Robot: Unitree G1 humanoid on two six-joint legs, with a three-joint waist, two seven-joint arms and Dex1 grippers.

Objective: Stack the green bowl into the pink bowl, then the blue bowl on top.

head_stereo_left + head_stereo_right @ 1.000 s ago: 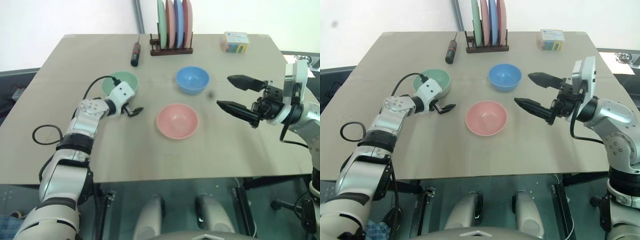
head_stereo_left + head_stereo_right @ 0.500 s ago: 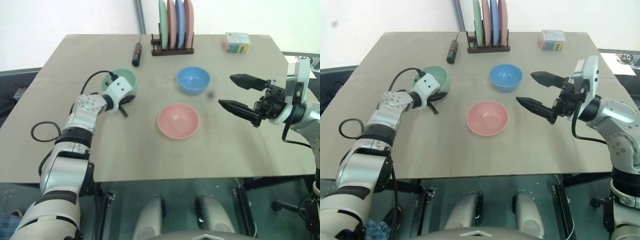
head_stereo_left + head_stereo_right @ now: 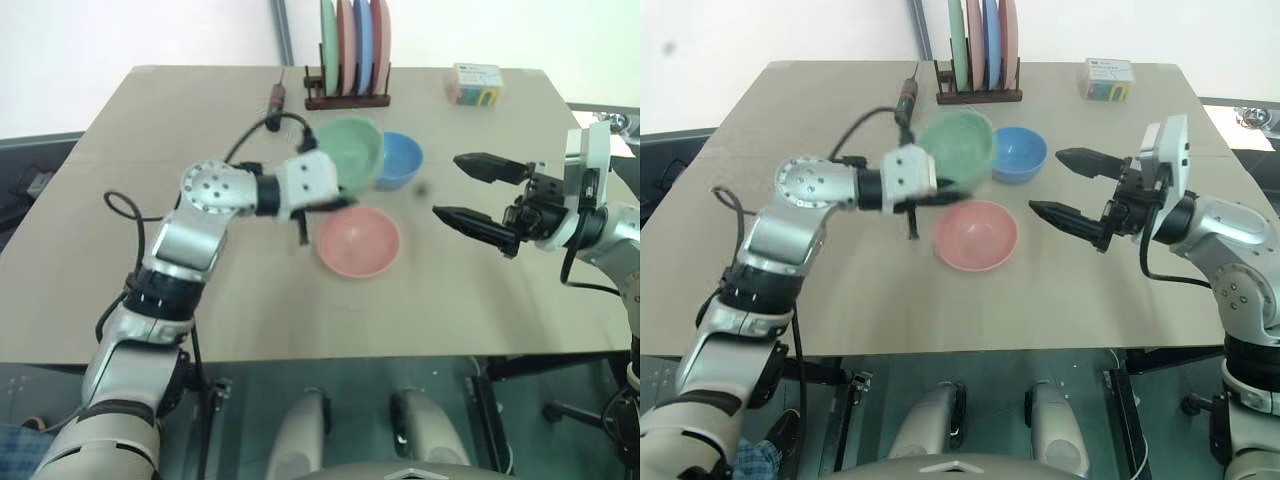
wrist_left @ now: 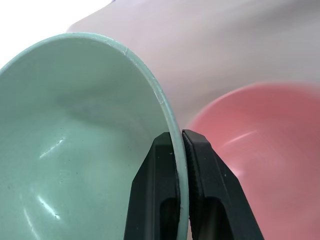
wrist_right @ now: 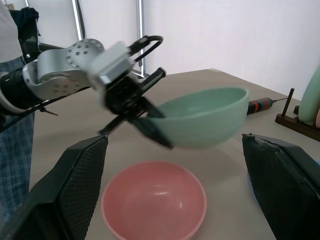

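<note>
Bright, even light fills the scene. The green bowl [image 3: 352, 150] smears with motion blur, the white background glares, and the near black fingers [image 5: 65, 192] sit in focus.

**Nothing readable here**

Looked for text and came up dry. The small box [image 3: 474, 83] at the upper right of the frame, on the far edge of the tabletop [image 3: 250, 300], has a blue-and-white top and coloured sides, probably printed, but the lettering is too small to make out. No legible labels, brands, numbers or signs anywhere else.
</note>
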